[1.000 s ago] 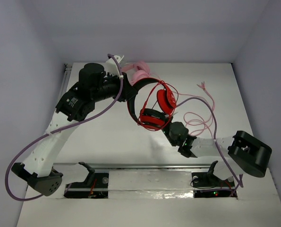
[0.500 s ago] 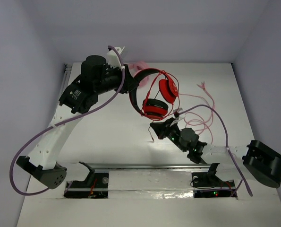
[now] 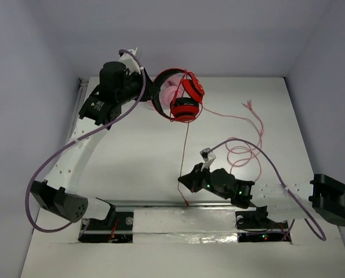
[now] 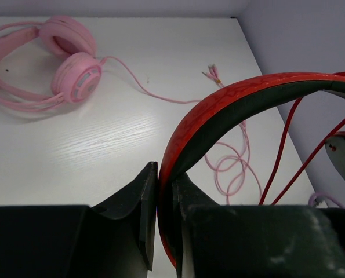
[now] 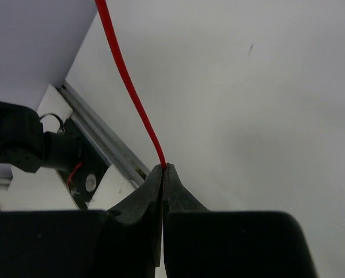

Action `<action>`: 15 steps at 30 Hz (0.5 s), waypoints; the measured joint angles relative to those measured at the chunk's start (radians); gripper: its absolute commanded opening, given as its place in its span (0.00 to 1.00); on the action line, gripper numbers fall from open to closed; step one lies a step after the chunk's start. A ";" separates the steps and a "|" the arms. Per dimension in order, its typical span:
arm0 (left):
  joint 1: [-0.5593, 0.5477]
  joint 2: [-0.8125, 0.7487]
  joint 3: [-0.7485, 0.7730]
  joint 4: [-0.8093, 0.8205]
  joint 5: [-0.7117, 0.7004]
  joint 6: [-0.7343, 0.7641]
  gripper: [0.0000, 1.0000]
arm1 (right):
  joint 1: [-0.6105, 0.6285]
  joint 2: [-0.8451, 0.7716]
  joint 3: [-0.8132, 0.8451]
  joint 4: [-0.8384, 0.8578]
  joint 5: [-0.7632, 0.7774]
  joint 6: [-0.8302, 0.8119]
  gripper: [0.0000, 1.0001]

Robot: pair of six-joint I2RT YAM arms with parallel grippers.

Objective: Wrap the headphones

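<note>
The left tool (image 4: 165, 188) is clamped on the headband (image 4: 236, 101) of the headphones (image 3: 181, 101) and holds them raised over the tabletop (image 3: 131, 156), toward 12 o'clock in the top view. The red cable (image 3: 186, 150) runs taut from the ear cups (image 3: 185, 109) toward 6 o'clock into the right tool (image 5: 163, 169), whose jaws are closed on it. The pink headphones (image 4: 68, 69) lie on the tabletop at 12 o'clock, behind the red pair.

Red-and-black headphones (image 3: 184, 108) raised at the far side — thin red cable (image 3: 186, 150) stretched straight, taut
</note>
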 measured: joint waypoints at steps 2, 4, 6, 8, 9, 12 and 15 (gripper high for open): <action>0.004 0.000 -0.039 0.026 -0.032 -0.017 0.00 | 0.056 0.003 0.037 -0.068 0.030 0.009 0.00; 0.004 0.000 -0.081 0.045 -0.078 -0.033 0.00 | 0.130 0.019 0.087 -0.130 0.067 0.016 0.00; 0.002 0.000 -0.117 0.062 -0.126 -0.046 0.00 | 0.205 0.044 0.146 -0.200 0.106 0.022 0.00; 0.001 -0.006 -0.168 0.092 -0.173 -0.061 0.00 | 0.271 0.077 0.208 -0.264 0.143 0.027 0.00; 0.002 -0.010 -0.192 0.102 -0.195 -0.071 0.00 | 0.301 0.092 0.241 -0.301 0.169 0.029 0.00; 0.002 -0.035 -0.293 0.151 -0.262 -0.102 0.00 | 0.372 0.147 0.340 -0.396 0.225 0.028 0.00; -0.006 -0.055 -0.371 0.175 -0.327 -0.122 0.00 | 0.416 0.193 0.428 -0.494 0.267 0.026 0.00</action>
